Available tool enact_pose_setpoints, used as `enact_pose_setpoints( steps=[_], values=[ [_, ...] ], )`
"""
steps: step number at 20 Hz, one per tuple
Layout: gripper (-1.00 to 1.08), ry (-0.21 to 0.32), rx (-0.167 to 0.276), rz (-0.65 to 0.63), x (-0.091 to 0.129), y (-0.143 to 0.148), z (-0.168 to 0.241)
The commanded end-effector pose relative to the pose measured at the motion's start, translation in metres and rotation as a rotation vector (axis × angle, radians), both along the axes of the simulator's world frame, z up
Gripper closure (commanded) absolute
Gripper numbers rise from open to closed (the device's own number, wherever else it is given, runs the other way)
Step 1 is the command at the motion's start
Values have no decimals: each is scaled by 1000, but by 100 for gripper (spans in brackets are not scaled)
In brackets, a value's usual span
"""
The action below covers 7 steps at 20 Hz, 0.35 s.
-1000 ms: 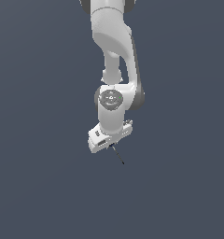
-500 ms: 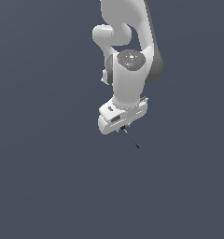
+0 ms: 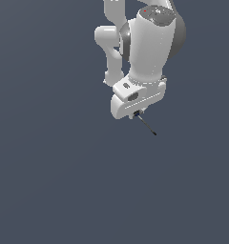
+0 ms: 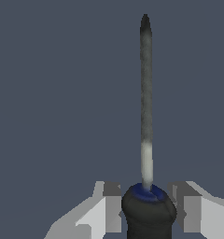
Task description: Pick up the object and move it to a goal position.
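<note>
One screwdriver (image 4: 146,140) clamped by handle between gripper (image 3: 137,113) fingers (image 4: 109,205); arm has carried it up-right, transport underway.

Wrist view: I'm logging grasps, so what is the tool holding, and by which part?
The tool holds the slim screwdriver with a thin dark metal shaft by its black handle, the shaft sticking out free.

- Even, soft light; the backdrop is a flat dull grey-blue with no cast shadows.
- The white arm (image 3: 150,47) shows mild shading, no glare.
- The wrist view is coarse, the screwdriver (image 4: 146,116) shaft blurry.
</note>
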<state>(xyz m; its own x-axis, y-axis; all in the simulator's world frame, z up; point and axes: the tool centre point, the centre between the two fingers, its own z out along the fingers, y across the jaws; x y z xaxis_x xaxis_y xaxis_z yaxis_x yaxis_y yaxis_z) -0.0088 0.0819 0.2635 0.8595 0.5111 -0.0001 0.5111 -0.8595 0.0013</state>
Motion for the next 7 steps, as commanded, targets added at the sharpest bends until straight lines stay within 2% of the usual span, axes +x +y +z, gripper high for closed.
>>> enact_pose_setpoints(
  steps=[1, 7],
  values=[
    [108, 1, 1, -1, -3, 5, 12],
    [108, 1, 1, -1, -4, 10, 22]
  ],
)
